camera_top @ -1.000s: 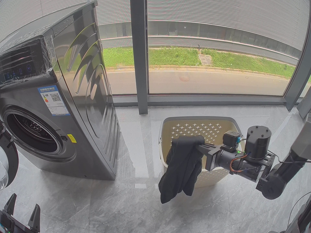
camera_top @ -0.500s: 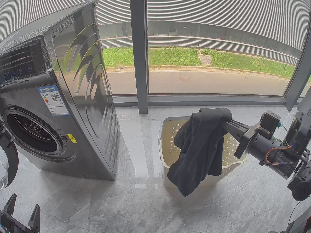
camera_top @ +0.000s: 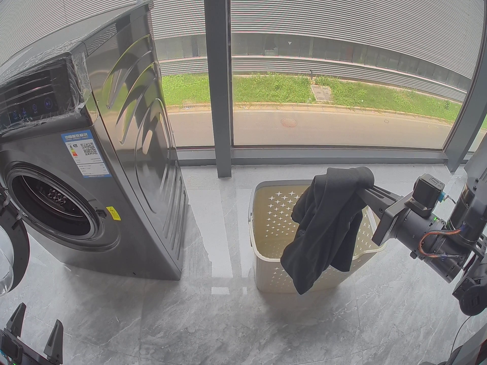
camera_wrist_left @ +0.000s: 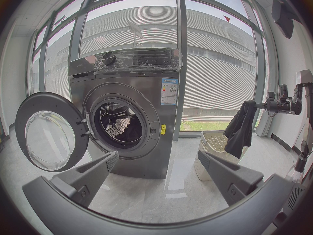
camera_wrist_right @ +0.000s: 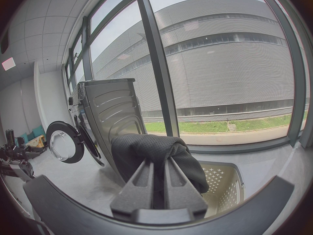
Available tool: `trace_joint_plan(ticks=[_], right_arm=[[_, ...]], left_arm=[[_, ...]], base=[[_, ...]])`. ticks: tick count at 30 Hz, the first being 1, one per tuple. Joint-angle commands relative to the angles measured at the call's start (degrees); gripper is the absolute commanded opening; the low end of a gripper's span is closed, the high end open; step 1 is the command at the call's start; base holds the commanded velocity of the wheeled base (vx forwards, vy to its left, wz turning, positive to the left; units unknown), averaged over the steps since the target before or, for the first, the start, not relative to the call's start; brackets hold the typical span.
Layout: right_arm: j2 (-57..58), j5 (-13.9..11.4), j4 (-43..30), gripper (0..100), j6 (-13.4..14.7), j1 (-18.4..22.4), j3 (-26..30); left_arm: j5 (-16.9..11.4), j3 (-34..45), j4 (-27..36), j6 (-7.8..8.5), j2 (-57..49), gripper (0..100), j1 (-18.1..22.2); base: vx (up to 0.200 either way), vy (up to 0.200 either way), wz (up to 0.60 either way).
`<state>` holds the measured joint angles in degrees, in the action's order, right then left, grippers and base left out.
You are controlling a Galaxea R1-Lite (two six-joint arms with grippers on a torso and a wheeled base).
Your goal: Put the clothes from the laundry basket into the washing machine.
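Lifted higher than a second ago: my right claw (camera_top: 364, 192) now carries the black garment (camera_top: 324, 224) above the laundry basket (camera_top: 269, 280).

My right claw, at 3 o'clock in the head view, is clamped on the top fold of the garment. The cloth hangs down over the right half of the basket, and its low end crosses the front wall. The basket stands on the floor (camera_top: 213, 320) at 5 o'clock, near the washing machine (camera_top: 127, 153), which is at 9 o'clock with its round door (camera_wrist_left: 49, 134) swung open. My left claw (camera_top: 33, 330) is low at 7 o'clock, fingers apart, holding nothing.
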<state>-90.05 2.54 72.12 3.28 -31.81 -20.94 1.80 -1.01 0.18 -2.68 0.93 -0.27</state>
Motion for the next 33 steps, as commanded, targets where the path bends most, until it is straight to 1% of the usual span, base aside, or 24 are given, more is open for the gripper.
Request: trace_joint_plan(ticks=[1, 6, 8, 9, 10, 13, 14, 15, 17, 19, 20, 28, 33], right_arm=[[-0.39, 0.28, 0.04, 0, -0.03, -0.01, 0.29], [0.32, 0.89, 0.04, 0, -0.03, 0.08, 1.17], [0.49, 1.95, -0.05, 0, -0.03, 0.08, 1.34], [0.49, 1.95, -0.05, 0, -0.03, 0.08, 1.34], [0.49, 4.23, -0.05, 0, -0.03, -0.19, 1.61], [0.32, 7.48, -0.14, 0, -0.03, -0.71, 1.7], [0.32, 7.75, -0.14, 0, -0.03, -0.71, 1.7], [0.05, 10.21, -0.49, 0, -0.03, -0.8, 1.78], [-0.04, 14.08, -1.54, 0, 0.06, -0.8, 1.61], [-0.04, 15.92, -1.98, 0, 0.41, -1.15, 1.26], [0.05, 16.62, -1.98, 0, 0.5, -1.51, 1.17], [0.14, 16.71, -1.89, 0, 0.68, -1.86, 0.82], [0.32, 16.1, -1.19, 0, 0.76, -2.38, 0.03]], left_arm=[[0.04, 0.84, -0.01, -0.04, -0.93, 100, 0.0], [0.04, 0.84, -0.01, -0.04, -0.93, 100, 0.0], [0.04, 0.92, -0.01, -0.04, -0.93, 100, 0.0], [0.04, 0.92, -0.01, -0.04, -0.93, 100, 0.0], [0.04, 0.92, -0.01, -0.04, -0.93, 100, 0.0], [0.04, 0.92, -0.01, -0.04, -0.93, 100, 0.0], [0.04, 0.84, -0.01, -0.04, -0.93, 100, 0.0], [0.04, 0.92, -0.01, -0.04, -0.93, 100, 0.0], [0.04, 0.84, -0.01, -0.04, -0.93, 100, 0.0], [0.04, 0.84, -0.01, -0.13, -0.93, 100, 0.0], [0.04, 0.84, -0.01, -0.04, -0.93, 100, 0.0], [-0.05, 0.84, -0.01, -0.13, -0.93, 100, 0.0], [-0.05, 0.84, -0.01, -0.13, -0.93, 100, 0.0]], base=[[-0.2, 0.0, 0.0], [-0.2, 0.0, 0.0], [-0.2, 0.0, 0.0], [-0.2, 0.0, 0.0], [-0.2, 0.0, 0.0], [0.0, 0.0, 0.0], [0.0, 0.0, 0.0], [0.0, 0.0, 0.0], [0.0, 0.0, 0.0], [0.0, 0.0, 0.0], [0.0, 0.2, 0.0], [0.0, 0.2, 0.0], [0.0, 0.2, 0.0]])
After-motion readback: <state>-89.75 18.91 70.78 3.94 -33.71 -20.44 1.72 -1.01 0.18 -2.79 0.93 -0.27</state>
